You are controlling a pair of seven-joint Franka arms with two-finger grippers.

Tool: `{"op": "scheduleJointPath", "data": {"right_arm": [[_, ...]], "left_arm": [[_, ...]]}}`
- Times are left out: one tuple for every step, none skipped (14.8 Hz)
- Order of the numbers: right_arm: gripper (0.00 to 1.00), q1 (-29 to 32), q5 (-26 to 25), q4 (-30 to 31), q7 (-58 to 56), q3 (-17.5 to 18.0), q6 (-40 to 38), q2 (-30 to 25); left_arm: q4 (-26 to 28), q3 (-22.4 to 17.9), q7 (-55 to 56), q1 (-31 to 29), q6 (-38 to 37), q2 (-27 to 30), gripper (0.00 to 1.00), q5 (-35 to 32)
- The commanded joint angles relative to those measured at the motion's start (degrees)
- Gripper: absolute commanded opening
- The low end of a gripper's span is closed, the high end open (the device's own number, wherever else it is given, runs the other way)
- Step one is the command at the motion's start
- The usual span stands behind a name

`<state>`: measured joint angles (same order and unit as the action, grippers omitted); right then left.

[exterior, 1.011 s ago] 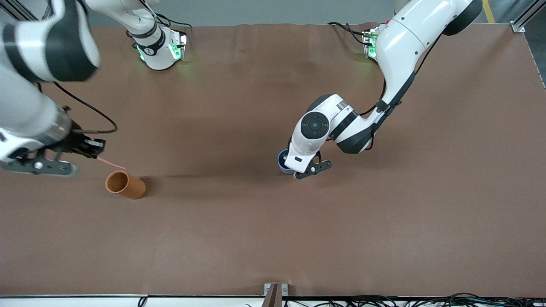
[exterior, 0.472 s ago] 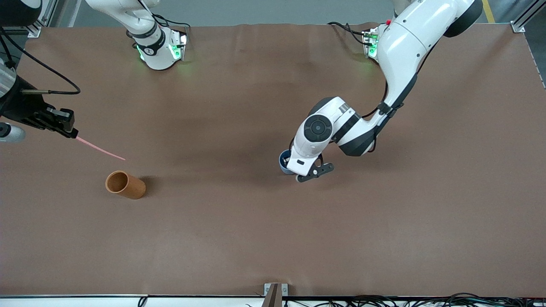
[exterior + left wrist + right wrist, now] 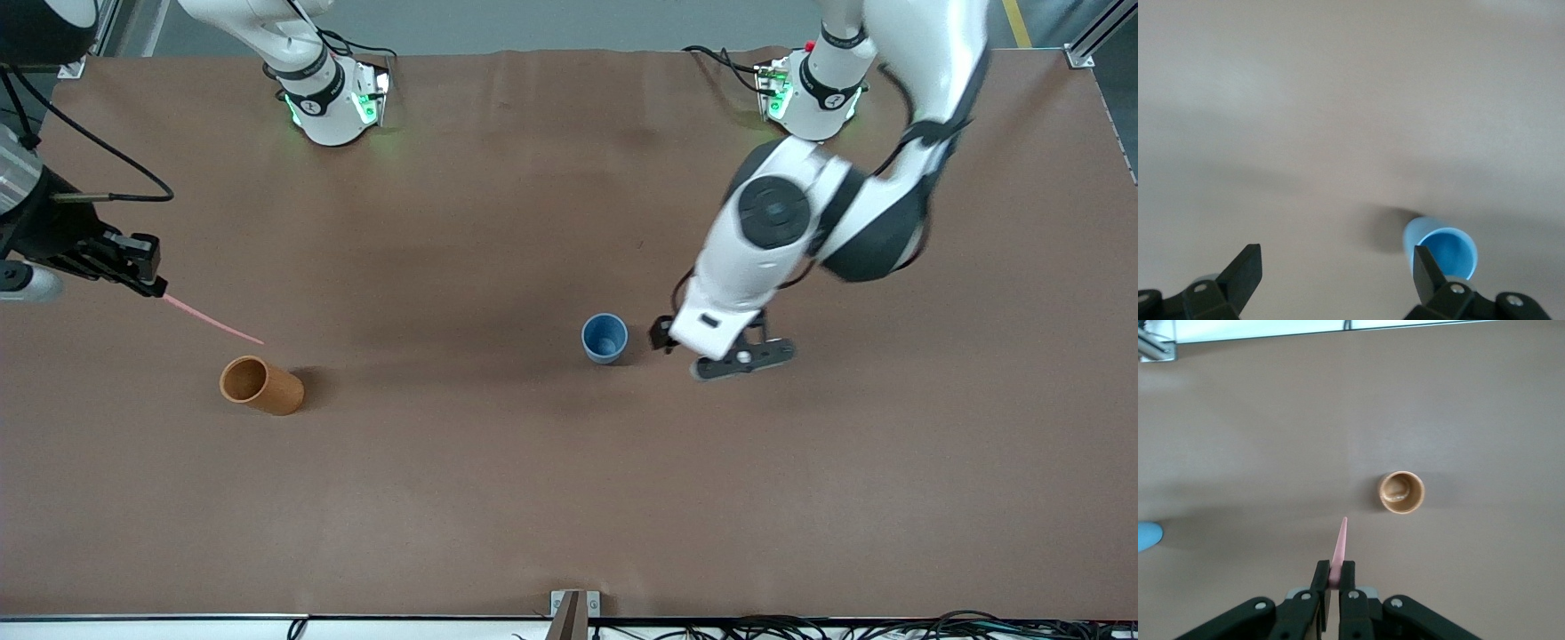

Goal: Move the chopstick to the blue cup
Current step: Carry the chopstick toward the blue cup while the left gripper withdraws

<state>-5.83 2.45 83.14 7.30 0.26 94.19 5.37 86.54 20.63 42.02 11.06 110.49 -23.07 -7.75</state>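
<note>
**Chopstick in right end effector, blue cup standing free mid-table**

Right end effector (image 3: 1335,580) is up over the right arm's end of the table (image 3: 551,498), fingers clamped on one end of the chopstick (image 3: 212,321). The pink stick juts out from the fingertips, free end pointing toward the orange-brown cup (image 3: 260,385) without touching it. Right wrist view shows the stick's tip short of that cup's rim, clear gap between them.

Orange-brown cup stands upright on the table, mouth open, nearer the front camera than the chopstick's tip.

Blue cup (image 3: 605,338) sits upright around mid-table, well apart from the orange-brown cup, nothing visible inside it. It also shows at the frame edge in the right wrist view.

Left end effector (image 3: 725,351) is well above the blue cup's height and off to one side, toward the left arm's end of the table, not touching it. Fingers are spread wide with nothing between them; left wrist view shows the cup partly hidden by one fingertip (image 3: 1426,270).
</note>
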Motion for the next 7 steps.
{"op": "scheduleJointPath", "data": {"right_arm": [[0.04, -5.58, 0.89, 1.23, 2.7, 0.44, 2.83, -1.24], [0.04, -8.03, 0.98, 1.23, 6.2, 0.53, 4.41, -1.24], [0.04, -10.58, 0.98, 1.23, 9.28, 0.53, 5.99, -1.15], [0.04, -13.13, 0.89, 1.14, 11.4, 0.53, 7.4, -1.06], [0.04, -16.03, 0.8, 1.14, 13.86, 0.53, 8.37, -0.97], [0.04, -19.36, 0.45, 1.14, 17.45, 0.44, 9.6, -0.28], [0.04, -22.44, -0.07, 1.14, 20.53, 0.44, 11.96, 0.69]], "left_arm": [[2.05, -7.33, -14.98, 0.19, -5.18, 6.88, 1.0, 5.46], [1.97, -9.18, -20.26, -0.07, -7.11, 8.55, 1.0, 5.9], [1.96, -11.12, -25.1, -0.68, -8.44, 10.31, 1.0, 7.04], [1.79, -12.7, -29.41, -1.64, -9.67, 11.89, 1.0, 8.7], [1.53, -14.02, -32.41, -2.17, -10.38, 13.21, 1.0, 9.5], [0.65, -15.08, -34.09, -2.18, -11.43, 14.45, 1.0, 9.43], [-1.7, -15.53, -34.46, -2.27, -13.53, 15.07, 1.0, 9.34]]}}
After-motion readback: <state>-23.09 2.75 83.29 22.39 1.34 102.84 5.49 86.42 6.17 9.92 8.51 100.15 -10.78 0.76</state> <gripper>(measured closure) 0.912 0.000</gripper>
